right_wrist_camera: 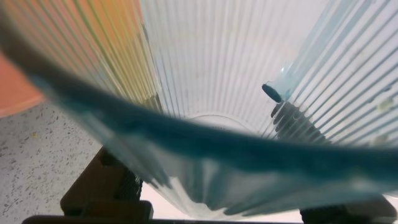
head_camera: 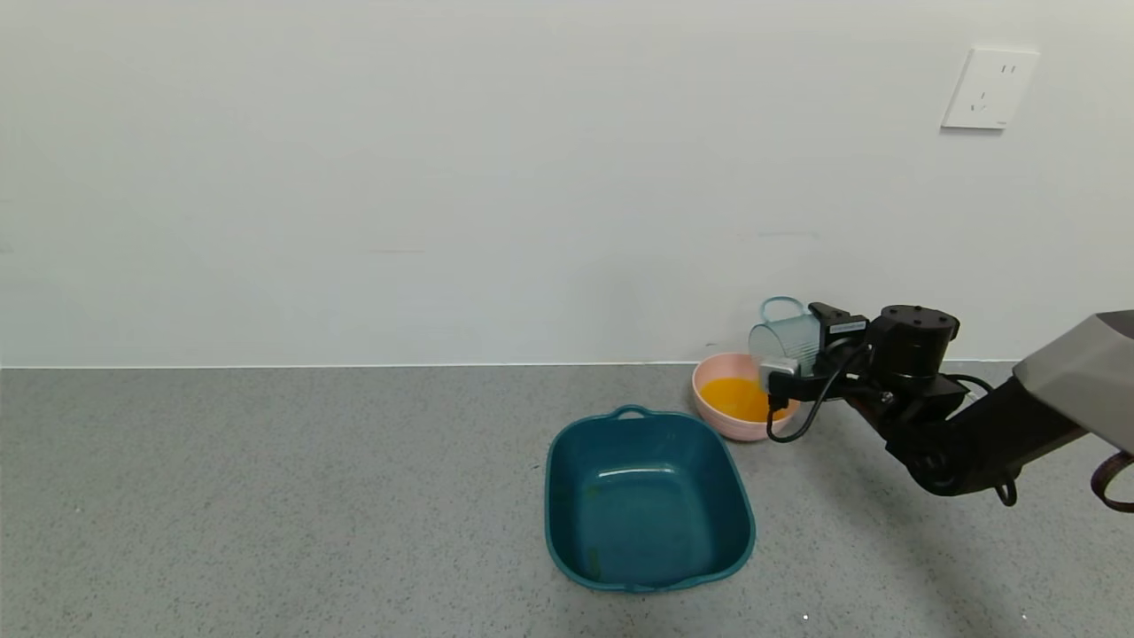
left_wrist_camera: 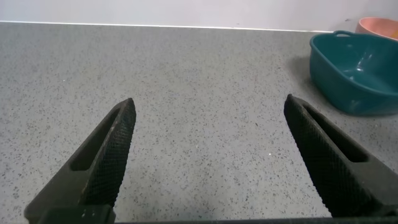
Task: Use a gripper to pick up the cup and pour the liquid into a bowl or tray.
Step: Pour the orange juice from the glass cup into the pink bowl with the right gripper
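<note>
Head view: the black right gripper [head_camera: 791,359], on an arm reaching in from the right, is clamped on the translucent blue-grey ribbed plastic cup [head_camera: 785,338], tipped on its side just above the small round pale pink bowl [head_camera: 714,410]. Opaque orange-yellow liquid [head_camera: 739,398] lies in the bowl, just behind a dark teal square tub [head_camera: 648,499]. Left wrist view: the left gripper [left_wrist_camera: 208,146] hangs over grey speckled counter [left_wrist_camera: 199,74], fingers spread wide, holding nothing. Right wrist view: the cup's ribbed wall fills the frame.

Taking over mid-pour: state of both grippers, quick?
Left gripper: open, empty, above the countertop.
Right gripper: shut on the cup, tipped over the pink bowl.
</note>
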Motion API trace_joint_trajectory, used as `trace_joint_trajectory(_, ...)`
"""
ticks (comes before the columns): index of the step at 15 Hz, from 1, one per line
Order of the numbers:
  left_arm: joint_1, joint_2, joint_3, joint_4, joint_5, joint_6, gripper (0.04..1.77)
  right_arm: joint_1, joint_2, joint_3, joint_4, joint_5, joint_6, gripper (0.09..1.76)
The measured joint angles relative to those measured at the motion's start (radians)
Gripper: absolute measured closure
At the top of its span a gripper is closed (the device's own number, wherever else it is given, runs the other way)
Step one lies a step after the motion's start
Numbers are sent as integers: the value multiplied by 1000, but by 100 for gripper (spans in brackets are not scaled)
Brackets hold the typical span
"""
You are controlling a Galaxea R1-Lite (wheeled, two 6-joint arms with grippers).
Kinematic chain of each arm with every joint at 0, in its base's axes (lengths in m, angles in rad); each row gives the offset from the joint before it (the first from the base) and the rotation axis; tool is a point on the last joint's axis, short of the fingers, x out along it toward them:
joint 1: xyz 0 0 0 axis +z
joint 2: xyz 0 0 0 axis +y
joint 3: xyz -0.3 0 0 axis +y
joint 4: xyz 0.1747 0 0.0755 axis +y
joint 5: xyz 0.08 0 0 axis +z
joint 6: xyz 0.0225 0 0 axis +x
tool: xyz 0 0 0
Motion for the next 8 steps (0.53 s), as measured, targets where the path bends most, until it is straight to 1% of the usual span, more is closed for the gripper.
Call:
trace_joint_trajectory(2, 0, 0, 0, 0, 0, 0, 9, 6, 0, 0, -2, -25, -19, 51)
trace_joint_trajectory(8, 0, 0, 0, 0, 0, 0, 9, 24, -5, 0, 0, -41, -29, 51)
